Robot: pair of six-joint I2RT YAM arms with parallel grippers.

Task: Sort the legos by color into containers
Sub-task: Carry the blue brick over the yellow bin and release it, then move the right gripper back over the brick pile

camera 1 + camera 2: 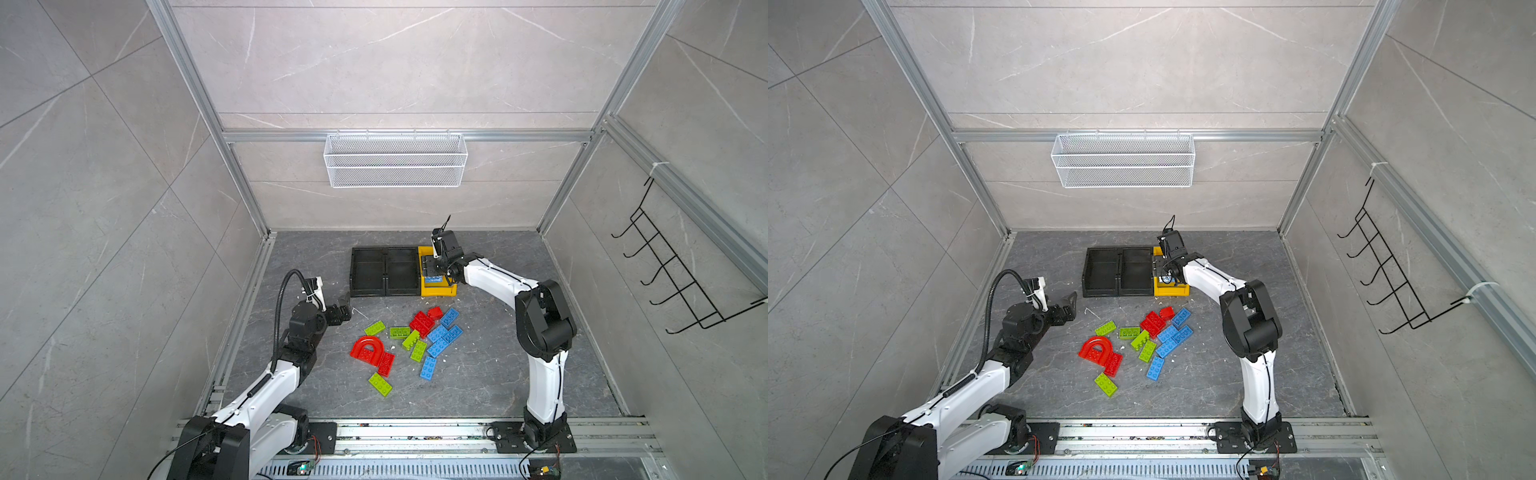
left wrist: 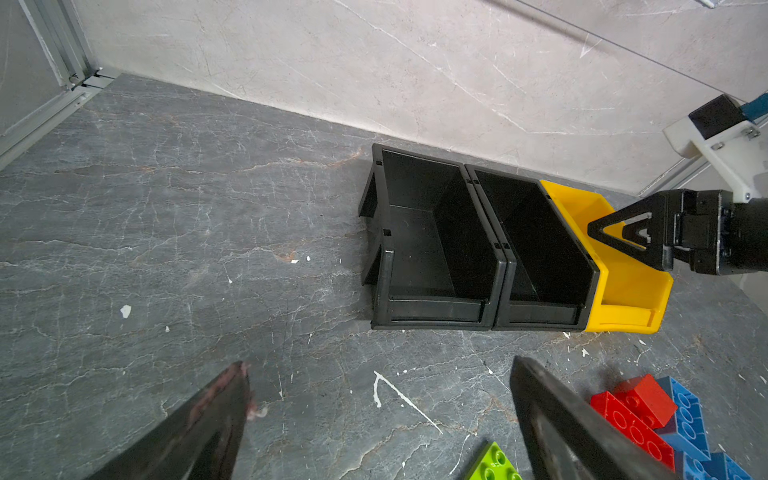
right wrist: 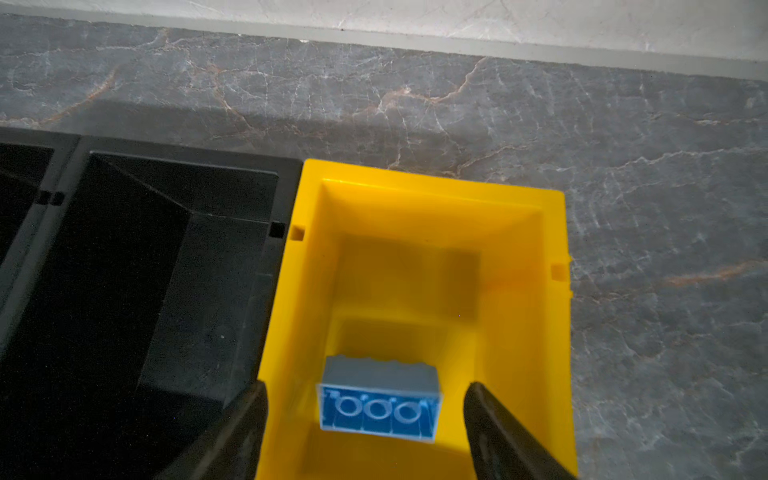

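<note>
- Hovering above the yellow bin [image 3: 540,332], the right gripper [image 3: 365,386] had its fingers spread apart and gripped nothing.
- A blue brick [image 3: 380,409] was inside that bin, between the two fingers but clear of both. Its hollow underside with three rings faced the wrist camera, and its outline was blurred.
- In both top views the yellow bin stood at the right end of a row, touching the right black bin [image 1: 403,272], which in turn touched the left black bin [image 1: 368,272].
- The left gripper [image 2: 378,365] was over the table [image 1: 498,365], in front of the black bins and left of the loose bricks. Its fingers were wide open with bare table and part of a green brick between them.
- The other legos [image 1: 409,345] lay loose on the table in front of the bins:
  - a red arch [image 1: 368,347] on the left;
  - green bricks [image 1: 410,339] in the middle;
  - red bricks [image 1: 420,323] nearest the bins;
  - a blue cluster [image 1: 442,336] on the right.
- A lone green brick [image 1: 380,384] lay nearest the arm bases.
</note>
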